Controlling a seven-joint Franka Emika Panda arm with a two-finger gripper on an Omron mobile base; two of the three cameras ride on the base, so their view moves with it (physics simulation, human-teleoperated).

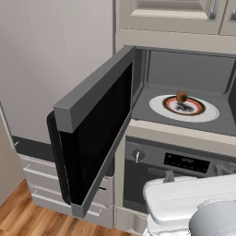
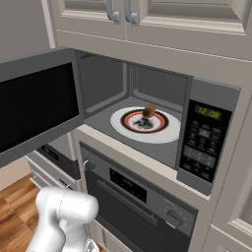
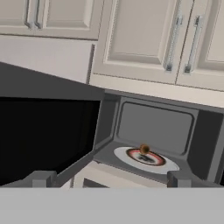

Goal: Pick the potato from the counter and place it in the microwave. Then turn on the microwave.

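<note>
Claw (image 3: pixel 111 178) spread wide and empty faces the microwave (image 2: pixel 206 133), where the potato (image 2: pixel 149 111) sits on the plate (image 2: pixel 167 134); judged firm, light, rollable, best pinched across its middle.

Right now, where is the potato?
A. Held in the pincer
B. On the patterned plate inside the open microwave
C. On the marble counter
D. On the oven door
B: the potato sits on the white plate with the red-and-black ring inside the microwave, whose door is swung open.
</note>
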